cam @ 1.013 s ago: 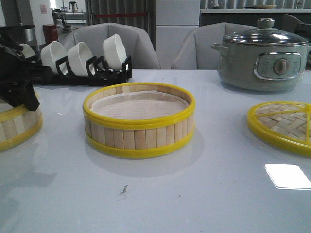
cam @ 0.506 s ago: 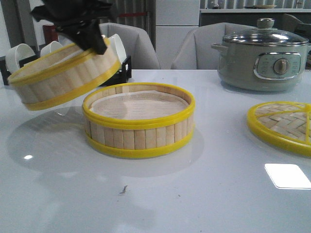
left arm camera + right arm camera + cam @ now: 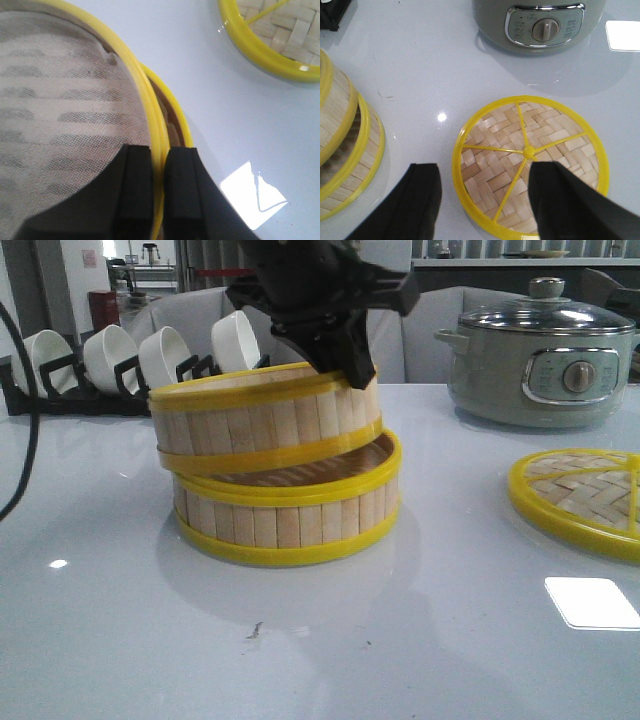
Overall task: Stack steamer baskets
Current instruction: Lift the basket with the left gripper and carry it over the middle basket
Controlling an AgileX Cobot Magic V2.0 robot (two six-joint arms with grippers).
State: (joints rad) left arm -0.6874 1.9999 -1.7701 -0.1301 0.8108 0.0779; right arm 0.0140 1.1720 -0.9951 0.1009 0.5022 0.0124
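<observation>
A steamer basket (image 3: 285, 515) stands mid-table, with pale slats and yellow rims. My left gripper (image 3: 345, 365) is shut on the right rim of the second basket (image 3: 250, 420) and holds it tilted on top of the first, shifted a little left. In the left wrist view the fingers (image 3: 137, 190) pinch its yellow rim (image 3: 159, 150), with the white liner (image 3: 60, 110) inside. The woven lid (image 3: 585, 495) lies flat at the right. My right gripper (image 3: 482, 200) is open and empty above the lid (image 3: 530, 160).
A grey-green electric pot (image 3: 540, 355) with a glass lid stands at the back right. A black rack with white bowls (image 3: 150, 360) stands at the back left. A black cable (image 3: 25, 440) hangs at the far left.
My left gripper has lifted the second basket from the table's left edge, carried it right and lowered it onto the middle basket. The lid and pot have not moved.
</observation>
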